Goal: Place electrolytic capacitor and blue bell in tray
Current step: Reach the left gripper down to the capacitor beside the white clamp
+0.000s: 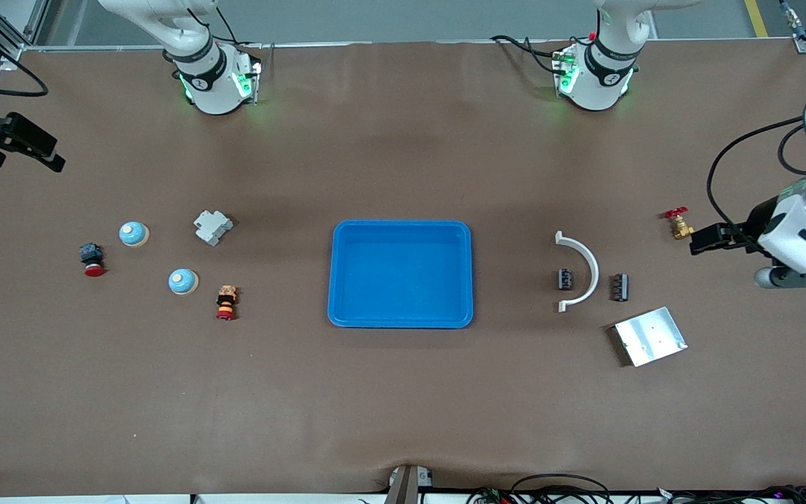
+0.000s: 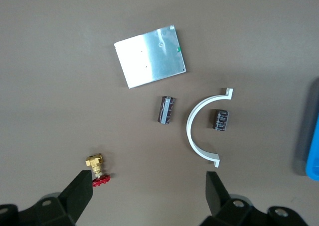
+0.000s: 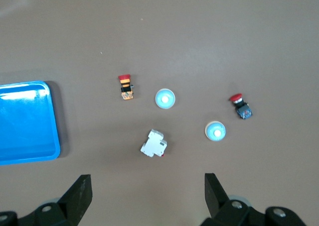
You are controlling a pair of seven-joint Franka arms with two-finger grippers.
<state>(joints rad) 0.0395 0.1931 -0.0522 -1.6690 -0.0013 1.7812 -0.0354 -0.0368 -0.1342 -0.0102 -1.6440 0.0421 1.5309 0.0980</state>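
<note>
The bright-blue tray (image 1: 403,225) lies empty at the table's middle. Two blue bells (image 1: 133,234) (image 1: 182,281) stand toward the right arm's end; they also show in the right wrist view (image 3: 165,98) (image 3: 215,131). Two dark electrolytic capacitors (image 1: 565,280) (image 1: 618,288) lie toward the left arm's end, one inside a white arc (image 1: 583,266); they also show in the left wrist view (image 2: 167,109) (image 2: 221,120). My left gripper (image 1: 707,239) (image 2: 149,196) is open and empty, raised beside a brass valve. My right gripper (image 1: 22,140) (image 3: 148,193) is open and empty, raised over the table's end.
A silver plate (image 1: 650,336) lies nearer the front camera than the capacitors. A brass valve with a red handle (image 1: 678,224) sits by the left gripper. A grey breaker (image 1: 213,227) and two red push buttons (image 1: 92,259) (image 1: 226,302) lie among the bells.
</note>
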